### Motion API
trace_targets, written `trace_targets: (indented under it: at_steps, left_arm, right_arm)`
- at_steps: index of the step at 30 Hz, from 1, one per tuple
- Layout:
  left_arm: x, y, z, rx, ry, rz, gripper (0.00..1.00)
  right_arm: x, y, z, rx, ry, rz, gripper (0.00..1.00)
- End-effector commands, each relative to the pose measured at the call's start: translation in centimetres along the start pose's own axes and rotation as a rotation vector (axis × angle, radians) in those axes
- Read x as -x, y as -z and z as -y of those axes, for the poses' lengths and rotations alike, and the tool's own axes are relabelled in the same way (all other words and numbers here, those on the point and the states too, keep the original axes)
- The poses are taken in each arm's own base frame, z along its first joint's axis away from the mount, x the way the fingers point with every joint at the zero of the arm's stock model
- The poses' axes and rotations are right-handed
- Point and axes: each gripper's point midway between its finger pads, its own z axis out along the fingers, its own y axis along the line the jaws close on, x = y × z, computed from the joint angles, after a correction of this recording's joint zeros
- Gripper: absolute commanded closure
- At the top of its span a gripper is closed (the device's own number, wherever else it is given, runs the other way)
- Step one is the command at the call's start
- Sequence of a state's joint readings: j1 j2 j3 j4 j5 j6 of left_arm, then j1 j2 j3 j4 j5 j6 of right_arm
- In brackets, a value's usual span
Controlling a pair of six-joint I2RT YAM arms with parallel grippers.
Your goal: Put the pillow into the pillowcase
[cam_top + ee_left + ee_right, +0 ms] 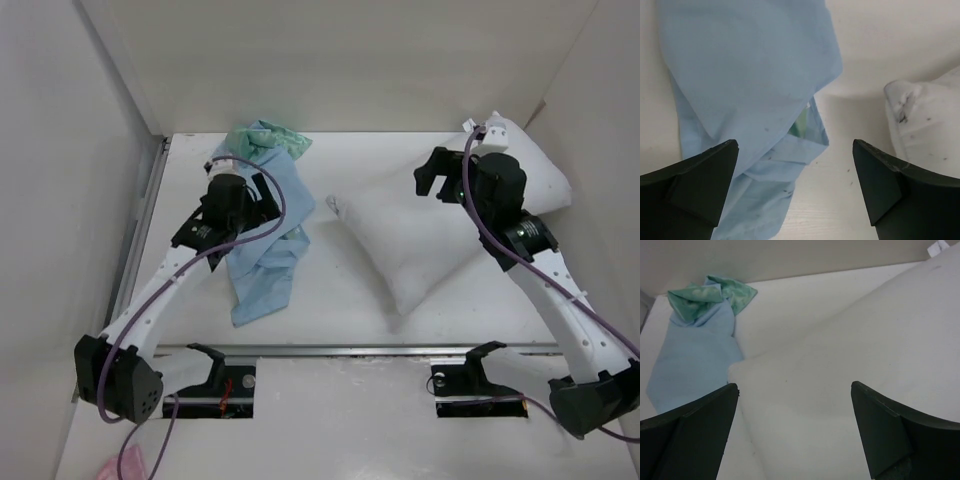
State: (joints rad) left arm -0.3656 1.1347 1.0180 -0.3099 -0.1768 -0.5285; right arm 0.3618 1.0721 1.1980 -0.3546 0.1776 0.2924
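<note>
Left gripper: jaws spread wide, nothing between them, nothing held. It hangs over the pillowcase, tips pointing down at it. In the left wrist view pale blue cloth fills the ground under and beyond the left finger and runs in toward the middle of the gap. It is rumpled, with a sliver of green showing in a fold. Bare counter lies under the right finger. The tips do not touch the cloth. Right gripper: jaws equally wide, also empty, poised above the pillow, whose white fabric spreads under the gap and off to the right. One pointed corner of the pillow sits just inside the left finger. Beyond that finger, across a strip of counter, the pillowcase runs back to the rear wall. From the top view, the pillowcase lies as a long crumpled strip on the left half of the counter, blue face up. Its teal-green end is bunched at the back. The pillow lies diagonally on the right half, its far corner up against the right wall and a near corner pointing toward the pillowcase. The two are near but apart, and the pillow is wholly outside the pillowcase.
</note>
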Motion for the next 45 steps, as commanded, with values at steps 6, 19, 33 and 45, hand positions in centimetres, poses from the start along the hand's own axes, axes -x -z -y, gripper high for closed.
trace_targets:
  at_steps: [6,19,33,45]
  left_arm:
    - [-5.9,-1.0,1.8,-0.035,-0.14,-0.173,0.0]
    - [-16.5,-4.6,7.6,-0.118,-0.493,-0.45,0.0]
    - [-12.8,-9.1,-1.6,0.459,-0.407,-0.358,0.05]
    - [-12.8,-13.5,0.8,0.301,-0.399,-0.385,1.0]
  right_arm:
    - [-2.8,-0.4,1.9,-0.098,-0.011,-0.075,0.0]
    - [-7.5,0.3,5.7,-0.274,0.003,-0.188,0.0]
    - [-9.0,0.2,7.3,-0.328,-0.012,-0.192,0.0]
    - [-9.0,-0.5,8.8,-0.413,-0.021,-0.165,0.0]
